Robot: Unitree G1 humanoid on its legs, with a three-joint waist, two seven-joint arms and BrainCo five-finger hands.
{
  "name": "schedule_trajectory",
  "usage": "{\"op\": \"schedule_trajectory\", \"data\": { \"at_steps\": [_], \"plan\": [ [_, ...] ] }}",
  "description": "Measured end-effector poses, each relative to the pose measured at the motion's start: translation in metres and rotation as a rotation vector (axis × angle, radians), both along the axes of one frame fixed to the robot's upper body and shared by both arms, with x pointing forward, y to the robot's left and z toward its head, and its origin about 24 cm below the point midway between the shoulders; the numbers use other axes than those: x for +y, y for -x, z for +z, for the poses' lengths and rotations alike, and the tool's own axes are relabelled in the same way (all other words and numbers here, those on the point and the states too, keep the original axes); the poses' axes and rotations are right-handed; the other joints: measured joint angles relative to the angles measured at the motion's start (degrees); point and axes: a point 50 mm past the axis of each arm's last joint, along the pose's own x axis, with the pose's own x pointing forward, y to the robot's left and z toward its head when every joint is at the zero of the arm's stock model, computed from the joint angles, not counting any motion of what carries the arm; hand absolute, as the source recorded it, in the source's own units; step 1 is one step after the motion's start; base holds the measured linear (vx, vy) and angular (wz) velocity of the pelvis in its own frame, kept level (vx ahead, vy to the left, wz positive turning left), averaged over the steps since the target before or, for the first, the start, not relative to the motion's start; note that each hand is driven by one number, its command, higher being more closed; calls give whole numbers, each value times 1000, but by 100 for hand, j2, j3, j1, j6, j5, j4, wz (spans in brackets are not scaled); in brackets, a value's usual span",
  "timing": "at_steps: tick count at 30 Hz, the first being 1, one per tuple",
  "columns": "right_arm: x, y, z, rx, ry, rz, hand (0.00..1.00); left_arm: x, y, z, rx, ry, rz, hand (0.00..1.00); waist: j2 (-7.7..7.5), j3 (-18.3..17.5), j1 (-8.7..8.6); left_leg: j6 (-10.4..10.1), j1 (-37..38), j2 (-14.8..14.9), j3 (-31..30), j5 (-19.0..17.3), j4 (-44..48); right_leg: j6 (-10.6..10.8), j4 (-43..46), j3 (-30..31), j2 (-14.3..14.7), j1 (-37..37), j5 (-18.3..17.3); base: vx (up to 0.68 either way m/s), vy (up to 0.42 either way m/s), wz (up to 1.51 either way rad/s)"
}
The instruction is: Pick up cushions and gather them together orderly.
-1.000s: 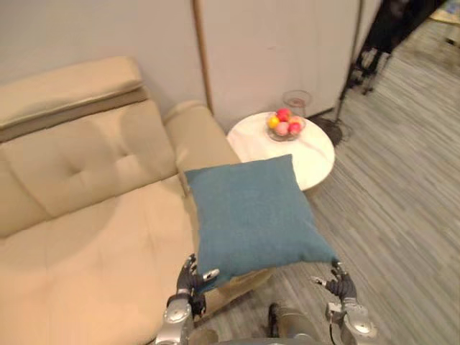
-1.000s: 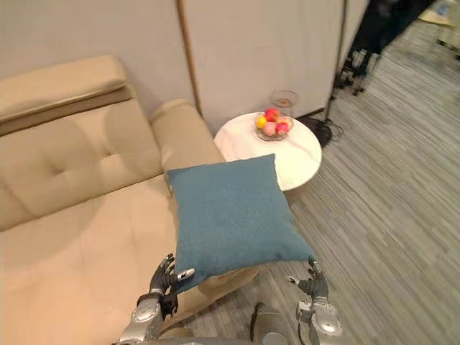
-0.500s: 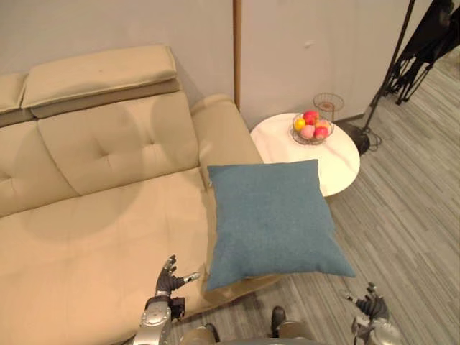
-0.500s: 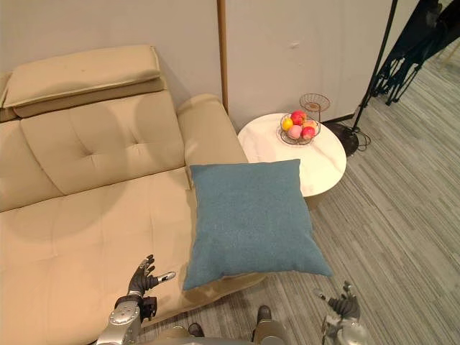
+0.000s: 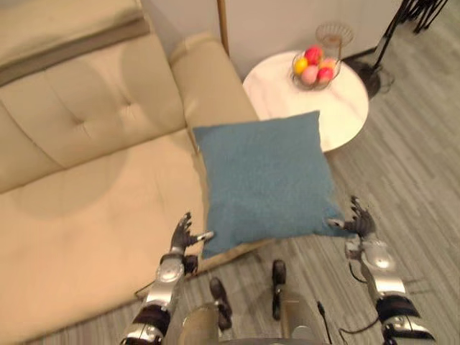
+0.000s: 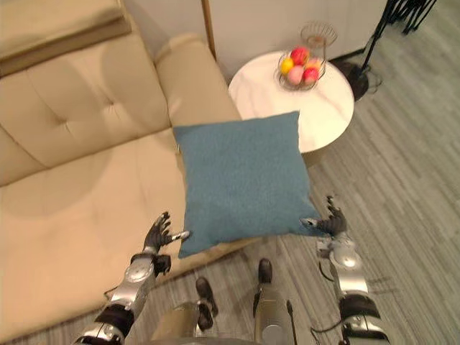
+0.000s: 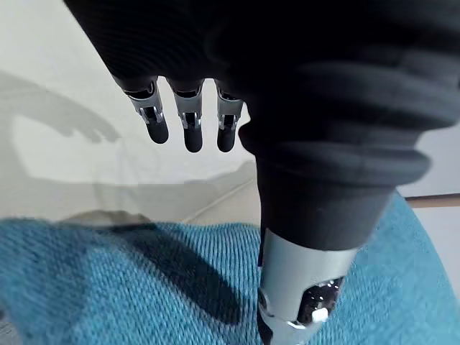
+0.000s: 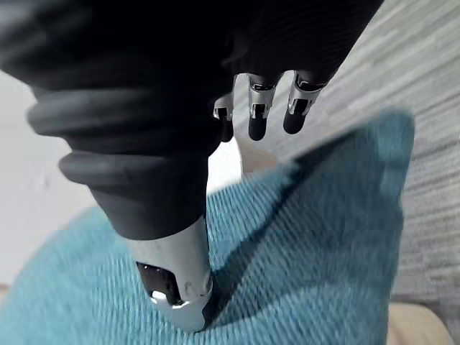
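Left hand [image 5: 180,233] and right hand [image 5: 359,221], fingers straight, have reached the cushion's [image 5: 266,176] near corners.

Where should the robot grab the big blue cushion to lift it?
Probably its two near corners, one hand coming in from each side. The blue cushion lies flat with its near edge hanging over the sofa front, so those corners are free. The left hand and right hand are open beside them.

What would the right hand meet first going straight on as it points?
Likely the blue cushion: the right hand is open at its near corner, fingers aimed along its edge. Beyond lies the round white table. Depth is unclear.
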Motion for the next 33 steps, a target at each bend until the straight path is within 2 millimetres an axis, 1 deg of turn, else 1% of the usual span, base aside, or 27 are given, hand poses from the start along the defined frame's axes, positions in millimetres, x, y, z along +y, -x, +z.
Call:
{"op": "schedule_trajectory", "data": {
  "at_steps": [2, 3, 4, 5, 6, 8, 11, 12, 15, 17, 19, 21, 23, 24, 25, 26, 27, 29, 30, 31, 33],
  "plan": [
    [18, -26, 18, -51, 10, 56, 0, -12, -23, 21, -75, 16, -12, 0, -21, 285, 17, 15, -254, 14, -77, 8, 176, -6, 7, -37, -18, -144, 91, -126, -5, 16],
    [22, -32, 24, -68, 15, 65, 0, -15, -29, 27, -94, 14, -18, 0, -22, 332, 18, 16, -332, 19, -92, 8, 226, -6, 7, -37, -21, -194, 116, -104, 2, 5],
    [27, -43, 33, -90, 23, 80, 0, -19, -39, 37, -123, 14, -28, 100, -22, 412, 16, 17, -438, 22, -112, 8, 292, -5, 6, -35, -27, -268, 157, -128, 1, 4],
    [34, -57, 47, -120, 38, 94, 100, -23, -55, 50, -153, 13, -29, 100, -23, 541, 19, 40, -548, 23, -121, 23, 352, -7, 18, -23, -35, -351, 206, -130, -2, 3],
    [38, -64, 54, -136, 45, 104, 100, -25, -63, 58, -171, 15, -26, 100, -18, 602, 16, 48, -607, 29, -130, 28, 397, -11, 19, -21, -36, -390, 237, -137, -10, 0],
    [49, -84, 82, -195, 78, 129, 100, -35, -85, 84, -228, 11, -37, 100, -19, 757, 18, 81, -795, 86, -122, 53, 506, -40, 26, 10, -13, -548, 332, -133, -28, -4],
    [60, -93, 101, -251, 90, 151, 100, -34, -96, 100, -263, 34, 14, 100, -8, 784, 34, 73, -879, 141, -116, 101, 489, -88, 60, 43, 36, -660, 374, -106, -62, -7],
    [61, -94, 103, -256, 93, 158, 100, -33, -96, 102, -266, 41, 22, 100, -8, 784, 47, 71, -881, 181, -114, 101, 492, -92, 65, 48, 57, -660, 375, -50, -67, -7],
    [67, -93, 116, -317, 80, 186, 100, -34, -98, 109, -293, 55, 41, 100, -7, 785, 82, 3, -866, 237, -117, 143, 446, -125, 69, 50, 101, -665, 378, -32, -73, -3],
    [72, -84, 121, -371, 67, 216, 100, -36, -98, 118, -336, 55, 37, 100, -7, 785, 137, -62, -814, 280, -123, 185, 382, -167, 78, 32, 129, -653, 360, 0, -61, -1],
    [78, -78, 120, -391, 53, 244, 100, -32, -96, 124, -372, 48, 32, 100, -8, 784, 134, -107, -747, 298, -122, 219, 310, -183, 81, 29, 157, -625, 350, 32, -64, -3],
    [80, -65, 111, -393, 36, 264, 100, -30, -87, 124, -400, 45, 17, 100, -8, 784, 144, -151, -554, 290, -113, 273, 174, -224, 75, 26, 182, -502, 311, 76, -53, -3],
    [82, -42, 92, -372, 4, 283, 100, -25, -65, 109, -400, 70, 22, 100, -6, 779, 131, -166, -180, 276, -130, 278, 8, -231, 53, -13, 230, -172, 186, 114, -39, 1],
    [82, -35, 89, -370, -3, 288, 100, -24, -59, 105, -396, 77, 23, 100, -7, 775, 121, -168, -96, 276, -143, 277, -21, -236, 43, -28, 239, -90, 157, 120, -25, 4],
    [84, -24, 85, -371, -15, 301, 100, -23, -48, 95, -378, 85, 22, 100, -7, 761, 112, -171, 55, 280, -176, 274, -80, -236, -36, -47, 264, 78, 139, 90, -17, 3],
    [84, -19, 83, -373, -21, 309, 100, -21, -42, 90, -366, 86, 21, 100, -8, 730, 109, -171, 111, 278, -180, 274, -126, -236, -77, -50, 278, 137, 139, 125, -20, 3],
    [87, -6, 81, -380, -36, 337, 100, -17, -25, 77, -333, 85, 19, 100, -7, 632, 101, -172, 253, 269, -186, 275, -223, -235, -192, -63, 302, 304, 140, 96, -10, 1],
    [90, 3, 80, -387, -50, 363, 100, -14, -10, 67, -304, 89, 19, 100, -2, 524, 106, -173, 404, 258, -197, 275, -303, -235, -252, -58, 325, 442, 139, 105, 2, 1],
    [93, 10, 81, -397, -63, 381, 100, -12, 1, 59, -278, 94, 16, 100, -4, 399, 104, -176, 518, 238, -217, 278, -375, -228, -333, -59, 334, 576, 135, 93, 10, 3],
    [95, 13, 81, -402, -70, 392, 100, -11, 7, 56, -265, 96, 16, 100, -9, 337, 109, -176, 583, 228, -218, 278, -412, -226, -359, -58, 334, 638, 134, 84, 23, 10],
    [102, 25, 82, -427, -109, 419, 100, -9, 28, 45, -224, 107, 9, 100, -3, 75, 118, -176, 828, 179, -255, 277, -542, -211, -510, -54, 316, 911, 126, 66, 38, 6]
  ]
}}
